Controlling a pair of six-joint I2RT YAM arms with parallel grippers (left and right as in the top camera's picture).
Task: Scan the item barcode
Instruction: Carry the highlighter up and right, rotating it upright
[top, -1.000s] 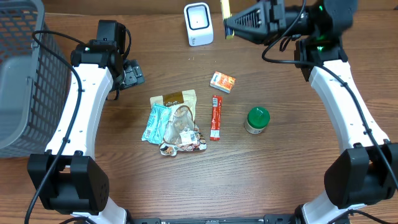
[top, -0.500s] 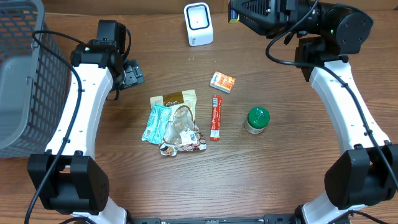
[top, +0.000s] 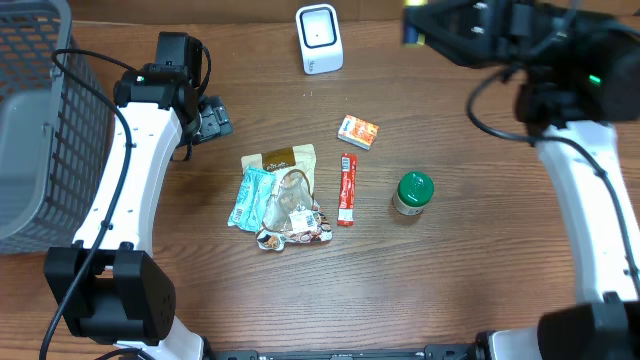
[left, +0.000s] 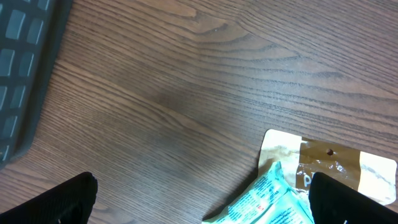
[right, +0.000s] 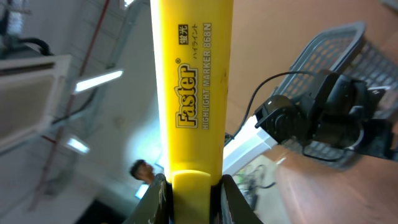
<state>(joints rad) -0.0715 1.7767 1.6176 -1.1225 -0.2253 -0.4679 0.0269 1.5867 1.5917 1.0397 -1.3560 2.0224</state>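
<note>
My right gripper (right: 191, 198) is shut on a yellow highlighter marker (right: 191, 93), the item, which lies about level between the jaws. No barcode shows on its visible face, only printed lettering. In the overhead view the right gripper (top: 415, 25) is raised at the back right, blurred, to the right of the white scanner (top: 319, 38). My left gripper (top: 207, 118) hangs open over bare wood at the left. In its wrist view the left gripper (left: 199, 211) has nothing between its fingers (left: 62, 202).
On the table lie an orange box (top: 358, 131), a red stick pack (top: 346, 188), a green-lidded jar (top: 413, 192) and a pile of pouches (top: 280, 195), with the teal pouch (left: 267, 199) near my left fingertips. A grey wire basket (top: 35, 110) stands at the far left.
The right arm has swung to the right and upward with the marker, away from the scanner. The left arm has not moved.
</note>
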